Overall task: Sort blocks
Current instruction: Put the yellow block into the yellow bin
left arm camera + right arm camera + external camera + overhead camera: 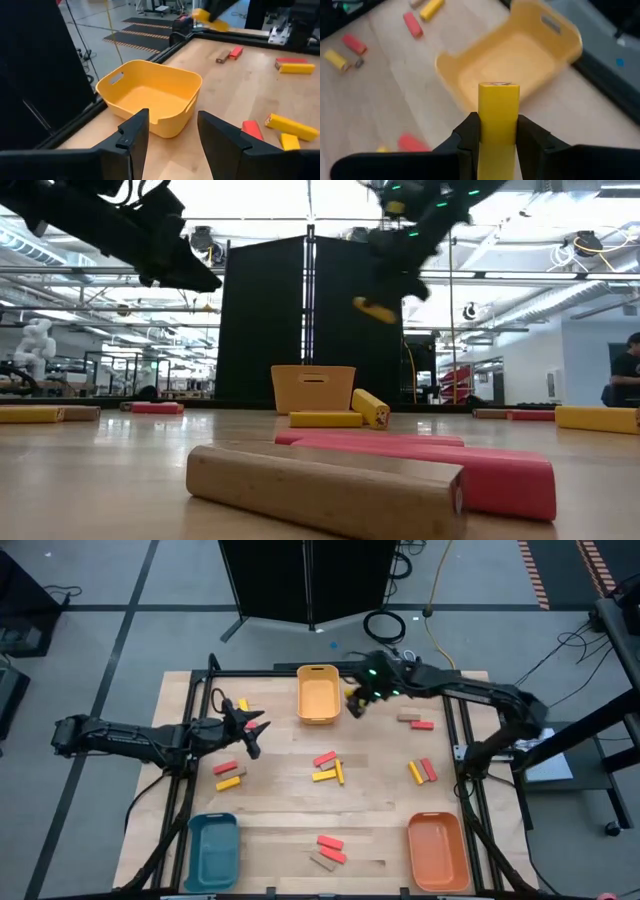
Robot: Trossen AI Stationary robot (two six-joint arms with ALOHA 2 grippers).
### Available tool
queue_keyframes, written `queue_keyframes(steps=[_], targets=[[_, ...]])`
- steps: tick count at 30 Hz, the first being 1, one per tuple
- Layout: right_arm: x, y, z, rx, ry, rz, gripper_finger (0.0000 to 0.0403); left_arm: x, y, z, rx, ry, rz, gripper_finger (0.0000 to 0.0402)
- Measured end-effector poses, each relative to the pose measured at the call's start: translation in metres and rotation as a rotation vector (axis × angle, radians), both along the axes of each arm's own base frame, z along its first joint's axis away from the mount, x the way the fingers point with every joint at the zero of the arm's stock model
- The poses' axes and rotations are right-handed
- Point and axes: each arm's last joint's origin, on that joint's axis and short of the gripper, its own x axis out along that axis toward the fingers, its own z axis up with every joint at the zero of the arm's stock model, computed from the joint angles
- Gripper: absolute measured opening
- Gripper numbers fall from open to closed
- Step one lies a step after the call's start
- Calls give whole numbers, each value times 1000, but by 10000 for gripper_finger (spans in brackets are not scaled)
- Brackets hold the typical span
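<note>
Three trays (318, 695); about sixteen blocks (325, 759) visible.

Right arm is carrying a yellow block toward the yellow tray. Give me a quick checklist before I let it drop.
1. Grip: right gripper shut on the yellow block, block tilted between the fingers: ok.
2. Position: in the high view the block hangs just beside the yellow tray, not over it: not ok.
3. Tray: upright on the table and looks empty: ok.
4. Left gripper: open, holding nothing, off to the tray's other side: ok.
5. Height above the tray rim: the low view shows the block well above it: ok.
</note>
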Motion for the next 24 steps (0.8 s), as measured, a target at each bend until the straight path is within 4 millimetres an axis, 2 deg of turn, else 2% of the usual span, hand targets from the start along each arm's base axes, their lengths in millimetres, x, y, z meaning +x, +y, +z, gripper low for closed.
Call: queue_keyframes(steps=[6,10,18,24], targets=[[62,-33,-7,-44,15,31,74,0,0,0,24,19,-9,166],[90,-49,-19,-45,62,49,74,-1,0,-3,22,52,-10,166],[115,-66,-50,5,190,56,76,-5,0,-12,-3,137,-6,166],[118,-69,-60,-5,220,57,95,-7,0,-15,-33,161,7,166]])
